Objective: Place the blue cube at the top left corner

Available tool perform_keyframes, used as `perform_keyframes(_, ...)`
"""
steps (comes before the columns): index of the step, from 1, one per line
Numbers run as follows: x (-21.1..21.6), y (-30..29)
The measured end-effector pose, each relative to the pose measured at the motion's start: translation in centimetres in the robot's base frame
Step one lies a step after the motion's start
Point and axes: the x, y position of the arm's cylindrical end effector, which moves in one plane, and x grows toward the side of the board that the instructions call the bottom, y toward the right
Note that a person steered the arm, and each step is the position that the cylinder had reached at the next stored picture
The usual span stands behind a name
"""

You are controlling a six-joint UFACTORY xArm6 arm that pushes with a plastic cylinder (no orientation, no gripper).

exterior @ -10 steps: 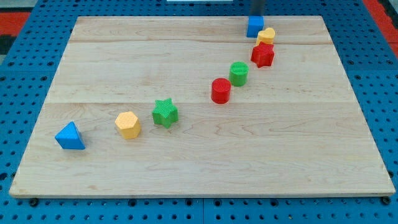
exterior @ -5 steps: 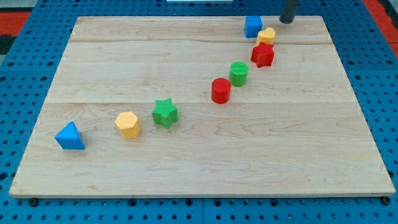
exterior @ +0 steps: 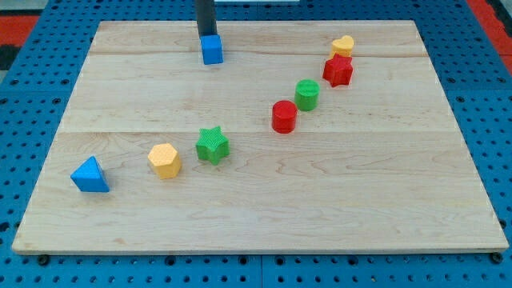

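The blue cube (exterior: pixel 212 50) sits near the board's top edge, left of centre. My tip (exterior: pixel 206 36) stands just behind it on its upper left side, touching or nearly touching it. The wooden board's top left corner (exterior: pixel 104 28) lies well to the cube's left.
A yellow heart-shaped block (exterior: pixel 342 45) and a red star (exterior: pixel 338 70) sit at the upper right. A green cylinder (exterior: pixel 307 94), a red cylinder (exterior: pixel 284 117), a green star (exterior: pixel 212 146), a yellow hexagon (exterior: pixel 165 160) and a blue triangle (exterior: pixel 90 176) run diagonally toward the lower left.
The blue cube has slid far to the left along the top edge, away from the yellow heart. My tip moved from the cube's right to just behind it.
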Motion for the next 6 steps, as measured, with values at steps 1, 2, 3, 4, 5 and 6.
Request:
perform_keyframes(1,0.2,3.8)
perform_keyframes(2,3.1,3.6)
perform_keyframes(3,5.0,-0.8)
perform_keyframes(4,3.3,-7.2)
perform_keyframes(5,1.7,-11.5)
perform_keyframes(6,3.6,-10.1)
